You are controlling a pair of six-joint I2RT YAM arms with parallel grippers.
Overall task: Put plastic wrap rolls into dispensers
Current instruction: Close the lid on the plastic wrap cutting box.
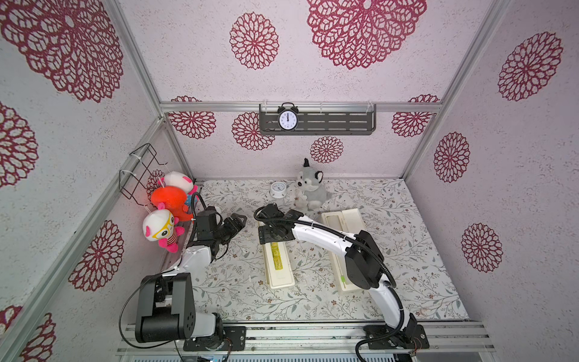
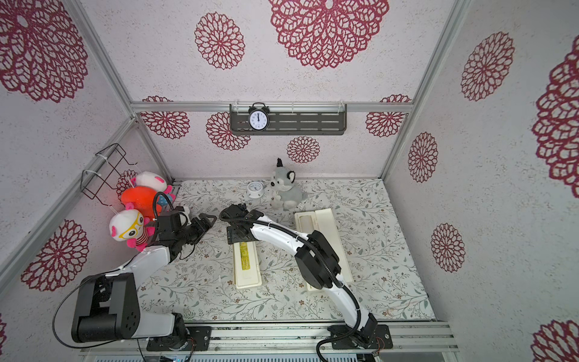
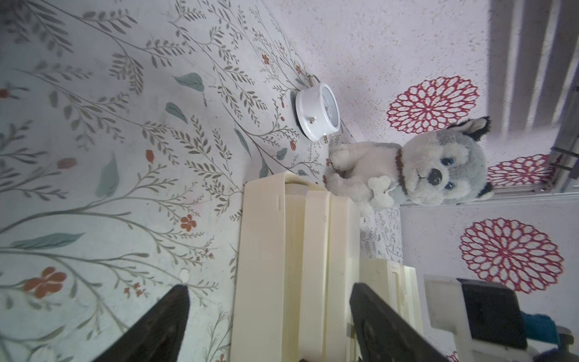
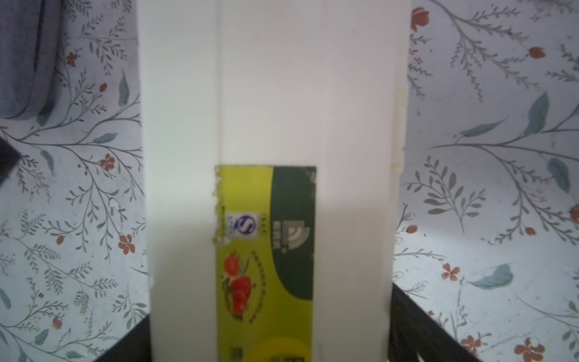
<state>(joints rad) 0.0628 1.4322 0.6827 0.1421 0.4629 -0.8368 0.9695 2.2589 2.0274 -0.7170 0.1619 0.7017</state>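
A closed cream dispenser (image 1: 277, 266) with a yellow-green label lies lengthways mid-table. My right gripper (image 1: 273, 238) reaches over its far part. In the right wrist view the right gripper (image 4: 271, 301) is open above it, a dark finger (image 4: 416, 332) showing on each side. To the right lies an open dispenser (image 1: 351, 219) with its lid folded back, partly under my right arm. My left gripper (image 1: 238, 221) hovers open just left of the closed dispenser's far end. In the left wrist view the left gripper (image 3: 269, 285) is apart from that dispenser (image 3: 266, 250). The plastic wrap rolls are out of view.
A grey plush husky (image 1: 308, 191) and a small white clock (image 1: 278, 189) stand at the back of the floral table. Plush toys (image 1: 169, 200) and a wire basket (image 1: 141, 169) hang on the left wall. A shelf with a black alarm clock (image 1: 287, 119) is on the back wall.
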